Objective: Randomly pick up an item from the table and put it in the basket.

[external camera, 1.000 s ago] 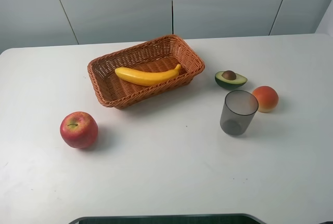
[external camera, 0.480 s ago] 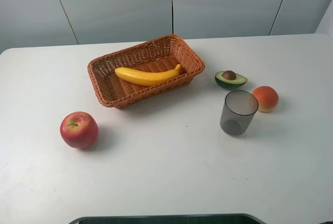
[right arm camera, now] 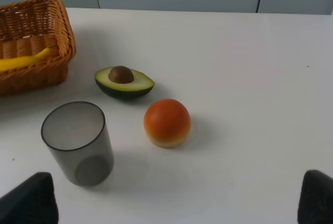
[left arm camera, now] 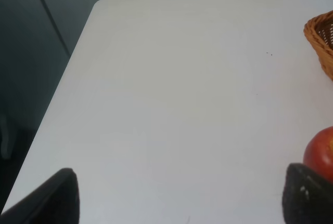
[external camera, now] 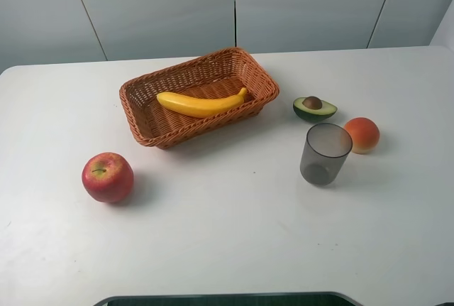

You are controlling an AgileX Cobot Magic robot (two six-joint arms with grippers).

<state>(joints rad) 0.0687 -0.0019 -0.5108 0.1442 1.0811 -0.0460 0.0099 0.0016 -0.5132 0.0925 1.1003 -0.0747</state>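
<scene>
Exterior high: banana point(external camera: 201, 103) in basket point(external camera: 145, 132), likely light, stiff, slick, best gripped mid-length; both grippers point(left arm camera: 177, 203) point(right arm camera: 177, 203) wide open, empty.

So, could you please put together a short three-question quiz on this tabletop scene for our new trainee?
1. True or false: the banana lies inside the basket.
2. Which thing stands nearest the grey cup? A) red apple B) orange-red fruit C) basket
3. Fill in: the avocado half lies cut side ____, with its pit showing.

Key:
1. True.
2. B.
3. Up.
</scene>
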